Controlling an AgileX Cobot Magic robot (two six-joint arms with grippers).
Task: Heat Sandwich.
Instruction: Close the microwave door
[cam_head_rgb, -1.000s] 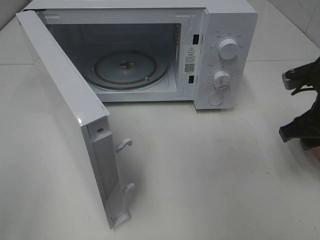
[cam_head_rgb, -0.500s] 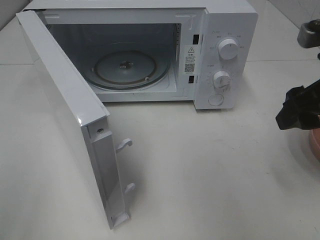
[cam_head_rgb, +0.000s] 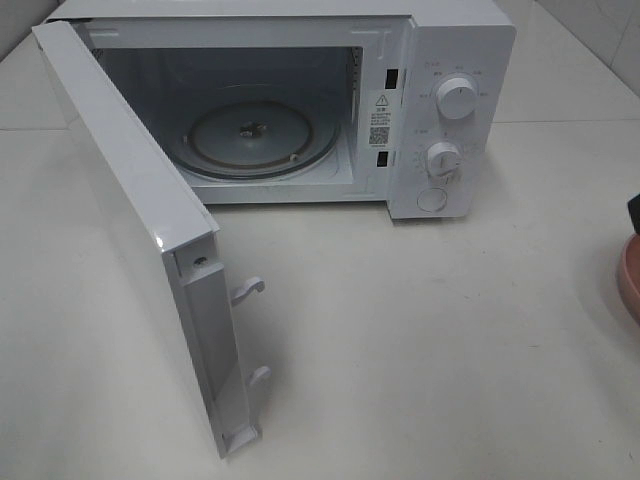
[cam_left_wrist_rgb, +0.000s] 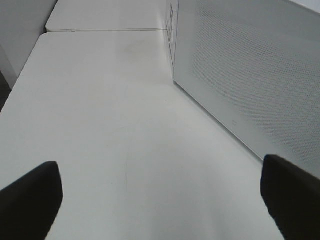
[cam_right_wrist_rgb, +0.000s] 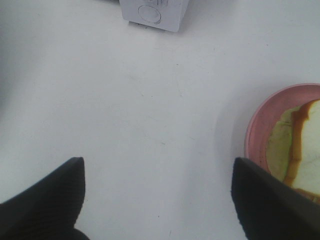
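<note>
The sandwich (cam_right_wrist_rgb: 300, 150) lies on a round pink plate (cam_right_wrist_rgb: 262, 127) at the edge of the right wrist view; white bread, tan crust and pale green filling show. The plate's rim (cam_head_rgb: 629, 280) peeks in at the right edge of the high view. My right gripper (cam_right_wrist_rgb: 157, 195) is open and empty above the table, beside the plate; only a dark bit (cam_head_rgb: 634, 210) shows in the high view. My left gripper (cam_left_wrist_rgb: 160, 192) is open and empty over bare table beside the microwave door (cam_left_wrist_rgb: 250, 75). The white microwave (cam_head_rgb: 440, 100) stands open, its glass turntable (cam_head_rgb: 252, 135) bare.
The microwave door (cam_head_rgb: 140, 220) swings out to the front left across the table. Two dials and a round button (cam_head_rgb: 431, 199) sit on the microwave's right panel. The white tabletop (cam_head_rgb: 420, 360) spreads in front of the microwave.
My right arm has pulled back to the right and almost left the high view. The pink plate's rim now shows there. The microwave and its door have not moved.
</note>
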